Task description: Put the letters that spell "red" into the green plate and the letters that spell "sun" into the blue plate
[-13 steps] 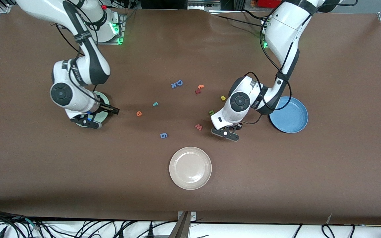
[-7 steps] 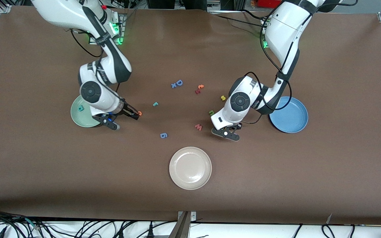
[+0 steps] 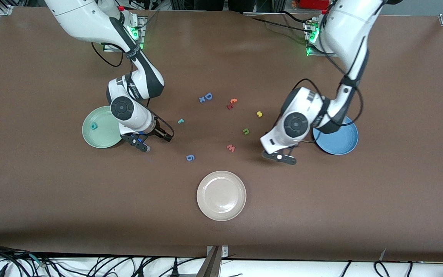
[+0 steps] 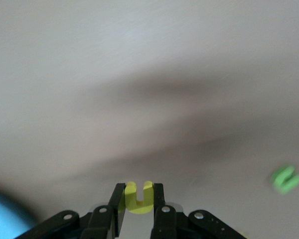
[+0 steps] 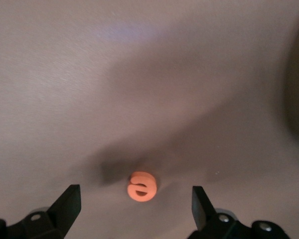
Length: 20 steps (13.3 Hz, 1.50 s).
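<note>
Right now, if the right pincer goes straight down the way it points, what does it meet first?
The orange "e", most likely. It lies on the table between the open fingers of the right pincer, nothing in between; how far below is unclear.

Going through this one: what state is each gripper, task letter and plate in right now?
left gripper: shut on the yellow u
right gripper: open, fingers either side of the orange e
orange e: flat on the table, ungripped
teal d: in the green plate
teal r: loose on the table
yellow s: loose on the table
green n: loose on the table
blue plate: no letter in its visible part
</note>
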{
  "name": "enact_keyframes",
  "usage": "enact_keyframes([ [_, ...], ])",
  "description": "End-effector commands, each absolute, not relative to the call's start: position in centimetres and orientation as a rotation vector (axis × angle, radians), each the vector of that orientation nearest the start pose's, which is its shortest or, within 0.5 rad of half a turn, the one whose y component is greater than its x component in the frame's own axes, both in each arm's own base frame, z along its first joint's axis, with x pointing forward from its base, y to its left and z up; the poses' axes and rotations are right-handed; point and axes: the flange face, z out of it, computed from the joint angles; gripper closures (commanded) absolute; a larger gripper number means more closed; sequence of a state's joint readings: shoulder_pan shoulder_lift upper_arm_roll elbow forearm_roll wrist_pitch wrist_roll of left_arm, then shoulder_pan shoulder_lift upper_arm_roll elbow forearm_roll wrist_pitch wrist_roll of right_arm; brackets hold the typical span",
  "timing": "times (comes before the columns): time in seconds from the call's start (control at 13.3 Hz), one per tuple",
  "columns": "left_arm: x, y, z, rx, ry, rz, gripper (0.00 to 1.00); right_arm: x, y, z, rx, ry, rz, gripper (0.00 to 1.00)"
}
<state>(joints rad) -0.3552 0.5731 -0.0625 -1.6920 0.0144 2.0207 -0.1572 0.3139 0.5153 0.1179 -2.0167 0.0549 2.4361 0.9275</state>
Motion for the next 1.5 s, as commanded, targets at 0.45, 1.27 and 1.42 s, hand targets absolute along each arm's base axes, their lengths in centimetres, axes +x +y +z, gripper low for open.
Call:
enact_keyframes([
  [0.45,54.1,-12.2,26.2,-3.068,0.281,0.367,0.83,52.2,24.7,16.7,-2.984,0.899,0.205,0.38],
  [1.27,48.9,-4.8,22.5,-3.12,0.157,0.178,0.83,53.0,24.1,22.1,-3.034,0.831,0.256,0.95],
  [1.42,49.1,-3.7,22.4,-3.117,0.152,0.18,0.29,53.9,21.3,24.6,-3.073,0.79,0.301,0.95],
])
